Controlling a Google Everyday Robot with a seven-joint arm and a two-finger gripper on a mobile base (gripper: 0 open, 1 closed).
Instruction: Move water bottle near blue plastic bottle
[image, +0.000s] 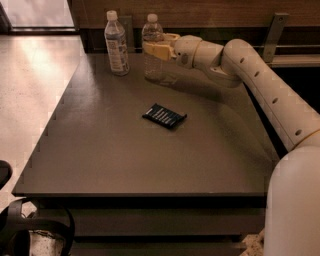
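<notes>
The water bottle (153, 60), stout and clear with a white cap, stands upright at the far middle of the table. My gripper (156, 46) reaches in from the right and is shut on its upper body, with the yellowish fingers (159, 50) on either side of it. The blue plastic bottle (116, 44), slimmer with a white cap and a large pale label, stands upright a short way to the left of the water bottle, near the table's far left corner.
A dark flat snack packet (164, 115) lies in the middle of the grey table (100, 150). A wooden wall with a ledge runs behind the table. My arm (260, 85) spans the right side. Black gear sits on the floor at lower left (30, 235).
</notes>
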